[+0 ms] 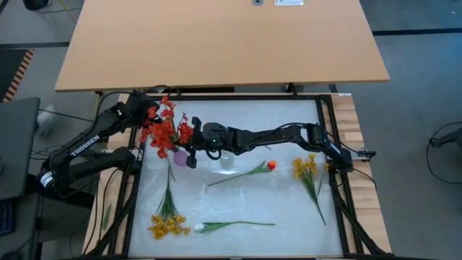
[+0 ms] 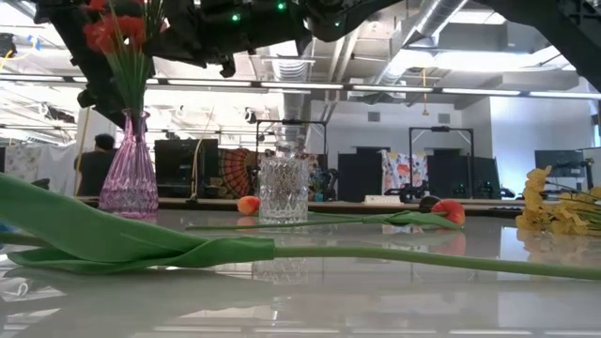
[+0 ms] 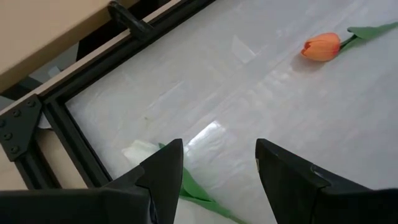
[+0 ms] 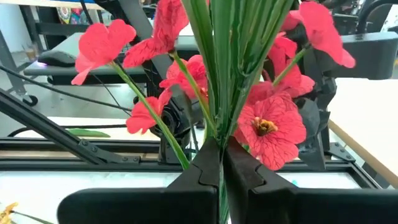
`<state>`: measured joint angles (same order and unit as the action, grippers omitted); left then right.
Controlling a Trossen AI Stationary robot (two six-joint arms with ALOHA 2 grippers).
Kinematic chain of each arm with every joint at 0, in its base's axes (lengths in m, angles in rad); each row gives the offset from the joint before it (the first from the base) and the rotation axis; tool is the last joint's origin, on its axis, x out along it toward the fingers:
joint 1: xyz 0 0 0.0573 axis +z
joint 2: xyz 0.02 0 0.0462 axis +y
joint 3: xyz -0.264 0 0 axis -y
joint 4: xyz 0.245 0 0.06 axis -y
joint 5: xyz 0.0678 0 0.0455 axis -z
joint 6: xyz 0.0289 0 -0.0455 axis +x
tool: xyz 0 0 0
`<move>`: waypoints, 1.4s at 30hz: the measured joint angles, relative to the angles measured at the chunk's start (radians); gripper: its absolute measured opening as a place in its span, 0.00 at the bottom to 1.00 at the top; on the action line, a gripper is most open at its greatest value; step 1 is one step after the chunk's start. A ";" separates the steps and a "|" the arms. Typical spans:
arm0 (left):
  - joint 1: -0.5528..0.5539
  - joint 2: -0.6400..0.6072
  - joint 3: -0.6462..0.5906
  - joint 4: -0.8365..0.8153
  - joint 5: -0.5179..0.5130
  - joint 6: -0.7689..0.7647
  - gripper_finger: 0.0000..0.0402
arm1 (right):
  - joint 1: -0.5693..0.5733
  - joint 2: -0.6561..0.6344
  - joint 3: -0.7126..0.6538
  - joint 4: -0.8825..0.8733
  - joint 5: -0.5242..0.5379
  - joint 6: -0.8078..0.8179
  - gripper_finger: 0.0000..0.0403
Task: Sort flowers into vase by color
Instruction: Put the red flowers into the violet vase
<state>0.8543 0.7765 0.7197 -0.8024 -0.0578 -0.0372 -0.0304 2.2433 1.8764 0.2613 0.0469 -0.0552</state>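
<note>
The red-pink flowers [image 1: 164,130] stand in a purple vase [image 2: 129,178] at the upper left of the white table [image 1: 289,209] in the high view. The right gripper [image 4: 221,168] reaches across from the right side and is pinched tight on their green stems [image 4: 225,56], just above the vase. A clear glass vase [image 2: 283,189] stands just beside the purple one, nearer the middle of the low view.

An orange tulip [image 1: 271,165] lies in the middle of the table, its stem pointing to the lower left. One yellow bunch [image 1: 305,167] lies at the right side. Another yellow bunch [image 1: 166,225] lies at the lower left, and a white tulip [image 1: 199,227] lies just beside it.

The left gripper [image 3: 217,168] is at the upper left, behind the red-pink flowers. Its fingers [image 3: 163,168] are spread apart and hold nothing.
</note>
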 joint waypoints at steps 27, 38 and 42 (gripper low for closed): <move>0.000 0.000 0.000 0.000 0.009 0.008 0.47 | -0.035 -0.126 0.009 -0.216 -0.019 0.086 0.07; 0.000 0.000 0.000 0.001 0.009 0.008 0.47 | -0.029 -0.156 0.006 -0.301 0.027 0.029 0.07; 0.000 0.000 0.000 0.001 0.009 0.008 0.47 | -0.028 -0.156 0.006 -0.293 0.009 0.053 0.07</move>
<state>0.8543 0.7761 0.7197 -0.8013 -0.0486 -0.0296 -0.0586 2.0869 1.8820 -0.0319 0.0555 -0.0018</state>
